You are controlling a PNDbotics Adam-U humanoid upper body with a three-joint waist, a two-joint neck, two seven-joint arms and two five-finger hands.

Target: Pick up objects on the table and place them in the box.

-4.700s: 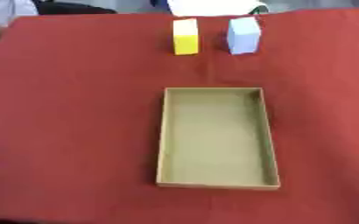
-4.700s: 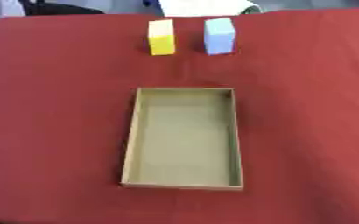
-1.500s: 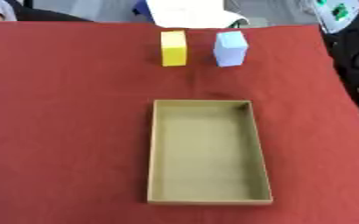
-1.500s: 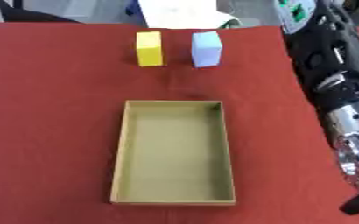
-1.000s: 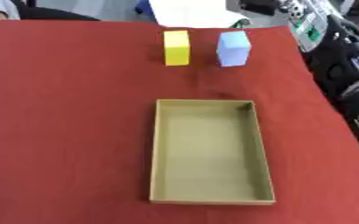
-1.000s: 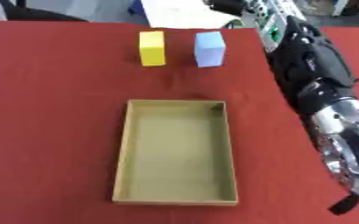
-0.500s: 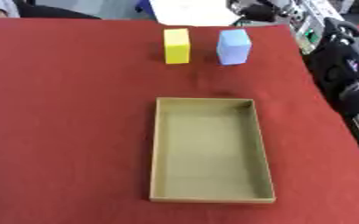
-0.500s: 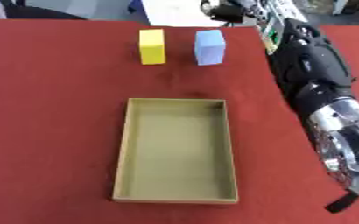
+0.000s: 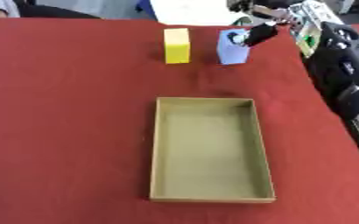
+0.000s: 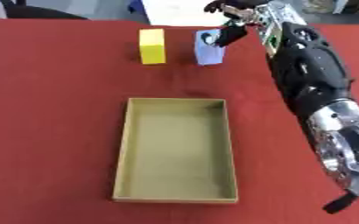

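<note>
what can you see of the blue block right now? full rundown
The blue block is a small pale-blue box-like piece, matte, standing upright on the red tablecloth near the table's far edge. It sits just right of the yellow block, with a gap between them, and beyond the open cardboard box. The right hand reaches in from the upper right; its dark fingers overlap the block's upper right corner, apparently touching. They have not closed on it.

A red tablecloth [image 9: 75, 131] covers the table; beyond its far edge lies what looks like white paper [image 9: 190, 11].
</note>
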